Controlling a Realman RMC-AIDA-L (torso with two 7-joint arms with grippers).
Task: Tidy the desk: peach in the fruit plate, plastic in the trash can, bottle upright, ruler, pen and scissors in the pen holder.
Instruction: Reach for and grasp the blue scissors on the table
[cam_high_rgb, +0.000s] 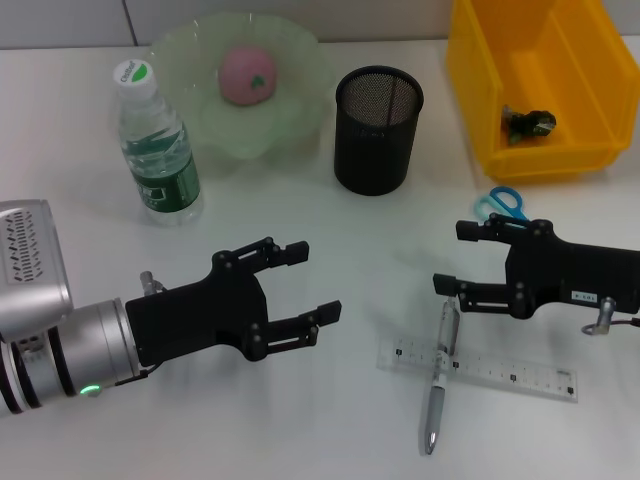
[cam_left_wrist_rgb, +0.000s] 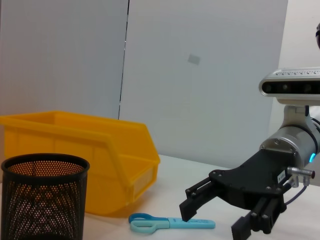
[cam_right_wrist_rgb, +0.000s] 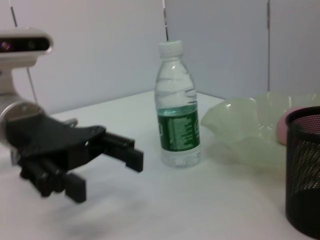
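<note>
Peach (cam_high_rgb: 247, 75) in green fruit plate (cam_high_rgb: 290, 115) at back of tabletop (cam_high_rgb: 330, 250). Bottle (cam_high_rgb: 155, 145) upright, just left of plate. Black mesh pen holder (cam_high_rgb: 377, 130) between plate and yellow bin (cam_high_rgb: 480, 110); crumpled plastic (cam_high_rgb: 527, 122) inside bin. Scissors (cam_high_rgb: 500, 205) flat on tabletop in front of bin, partly hidden by right pincer (cam_high_rgb: 451, 257), fingers apart, just above pen. Pen (cam_high_rgb: 440, 380) lies across clear ruler (cam_high_rgb: 480, 370). Left pincer (cam_high_rgb: 316, 283) fingers apart, holding nothing, above bare tabletop front left.
</note>
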